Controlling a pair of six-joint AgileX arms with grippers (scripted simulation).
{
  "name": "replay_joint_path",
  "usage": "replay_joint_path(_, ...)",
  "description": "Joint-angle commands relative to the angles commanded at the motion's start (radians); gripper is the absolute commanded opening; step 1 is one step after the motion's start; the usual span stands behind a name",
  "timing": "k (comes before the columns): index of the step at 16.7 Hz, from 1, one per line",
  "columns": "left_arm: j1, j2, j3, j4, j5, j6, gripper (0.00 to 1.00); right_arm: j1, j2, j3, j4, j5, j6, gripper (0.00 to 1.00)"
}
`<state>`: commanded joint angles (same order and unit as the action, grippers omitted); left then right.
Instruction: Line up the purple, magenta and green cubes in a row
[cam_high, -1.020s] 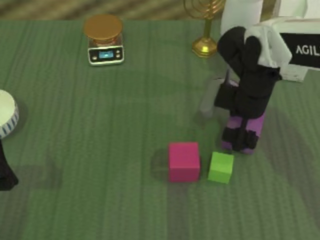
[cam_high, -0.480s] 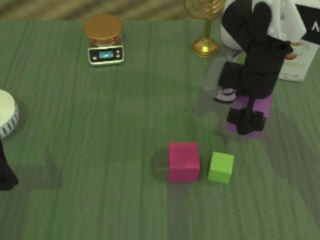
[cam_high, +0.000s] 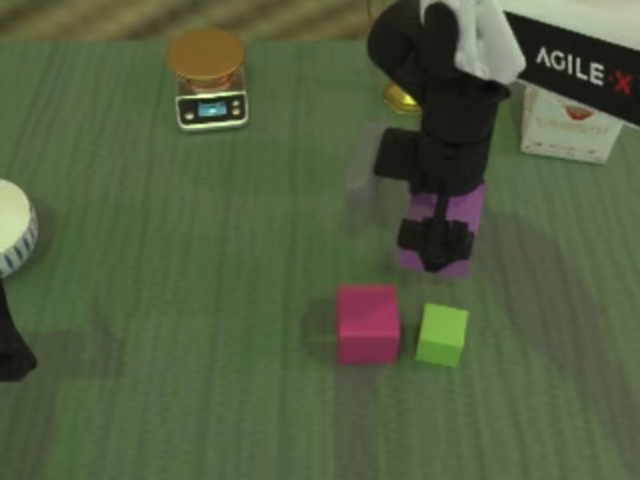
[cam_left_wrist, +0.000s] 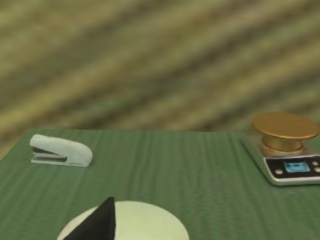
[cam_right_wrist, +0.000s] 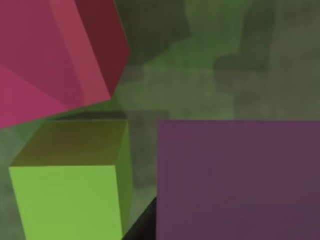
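The right gripper (cam_high: 436, 243) held the purple cube (cam_high: 462, 215) with fingers closed on opposite faces, raised above the bench (cam_high: 200, 300), just beyond the magenta cube (cam_high: 368, 322) and green cube (cam_high: 442, 335), which sat side by side. The left gripper (cam_high: 12, 350) was parked at the left edge, finger state indeterminate. The cube appeared rigid, light and matte; flat opposing faces suit gripping.

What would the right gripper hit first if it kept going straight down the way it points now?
Probably bare table. The right gripper, holding the purple cube, hangs behind the magenta cube and green cube; depth is unclear.
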<state>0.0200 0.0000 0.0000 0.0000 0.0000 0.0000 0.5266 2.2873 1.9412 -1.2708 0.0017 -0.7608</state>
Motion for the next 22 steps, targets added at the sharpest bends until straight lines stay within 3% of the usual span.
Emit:
replay_joint_path(7,0.000,0.000,0.000,0.000,0.000,0.000,1.00,0.227,0.299,0.622,-0.275,0.001,0.058,0.00)
replay_joint_path(11,0.000,0.000,0.000,0.000,0.000,0.000,1.00,0.337,0.424,0.876,-0.396,0.002,0.092,0.00)
replay_joint_path(15,0.000,0.000,0.000,0.000,0.000,0.000,1.00,0.382,0.469,0.965,-0.442,0.004,0.108,0.00)
replay_joint_path(22,0.000,0.000,0.000,0.000,0.000,0.000,1.00,0.379,0.453,0.925,-0.406,0.004,0.108,0.00)
